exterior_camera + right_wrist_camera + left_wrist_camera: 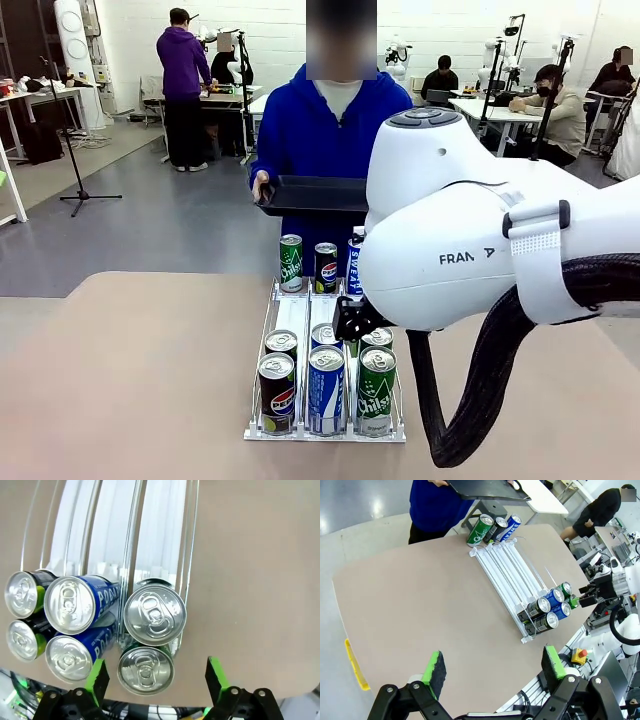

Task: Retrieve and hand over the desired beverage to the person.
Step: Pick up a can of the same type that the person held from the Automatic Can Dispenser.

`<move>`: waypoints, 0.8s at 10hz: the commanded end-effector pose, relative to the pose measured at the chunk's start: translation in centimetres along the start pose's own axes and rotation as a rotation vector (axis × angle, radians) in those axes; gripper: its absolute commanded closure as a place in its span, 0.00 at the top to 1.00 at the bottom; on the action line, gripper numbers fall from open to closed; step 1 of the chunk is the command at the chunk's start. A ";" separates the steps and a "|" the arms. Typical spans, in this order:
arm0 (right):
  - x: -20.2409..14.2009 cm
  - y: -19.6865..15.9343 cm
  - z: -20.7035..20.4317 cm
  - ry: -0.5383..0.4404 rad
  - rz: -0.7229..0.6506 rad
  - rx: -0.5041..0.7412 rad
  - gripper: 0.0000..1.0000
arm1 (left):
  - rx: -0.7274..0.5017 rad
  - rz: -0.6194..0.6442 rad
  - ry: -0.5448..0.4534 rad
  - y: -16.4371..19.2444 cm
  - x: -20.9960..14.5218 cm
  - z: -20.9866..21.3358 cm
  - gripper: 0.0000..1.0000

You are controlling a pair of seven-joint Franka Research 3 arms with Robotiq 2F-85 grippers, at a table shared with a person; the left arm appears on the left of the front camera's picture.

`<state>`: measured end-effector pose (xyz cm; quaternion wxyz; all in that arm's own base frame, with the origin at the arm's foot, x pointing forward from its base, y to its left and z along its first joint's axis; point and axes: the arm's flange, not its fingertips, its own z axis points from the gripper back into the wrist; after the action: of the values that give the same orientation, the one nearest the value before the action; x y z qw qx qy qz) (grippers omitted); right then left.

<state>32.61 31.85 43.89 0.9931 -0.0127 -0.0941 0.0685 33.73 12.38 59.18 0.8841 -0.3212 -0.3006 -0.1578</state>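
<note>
beige tabletop [130, 380] in a grey-floored lab, rack [264, 330] of cans [326, 390] lettered "poca" and "sweat", person [310, 130] in blue with a black tray [310, 195] at the far edge, left pincer [494, 662] and right pincer [156, 672] both spread apart.

On the table [130, 380] a three-lane rack [290, 310] is set lengthwise. At its 6 o'clock end six cans [327, 388] are held, two per lane. At its 12 o'clock end three cans [326, 268] are stood side by side. Beyond them, at 12 o'clock, a tray [315, 195] is held by the person [320, 130].
</note>
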 end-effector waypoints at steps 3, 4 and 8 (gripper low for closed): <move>0.8 0.2 -0.7 0.036 -0.058 -0.027 1.00 | -0.018 -0.021 -0.013 0.3 -0.1 0.0 1.00; 0.7 0.0 -0.8 0.048 -0.066 -0.027 1.00 | -0.018 -0.021 -0.013 0.3 -0.1 0.0 1.00; 1.0 -0.1 -1.2 0.097 -0.088 -0.017 1.00 | -0.018 -0.021 -0.013 0.3 -0.1 0.0 1.00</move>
<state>33.47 31.17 42.82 0.9972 -0.0193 -0.0636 0.0341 33.73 12.38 59.18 0.8840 -0.3212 -0.3007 -0.1578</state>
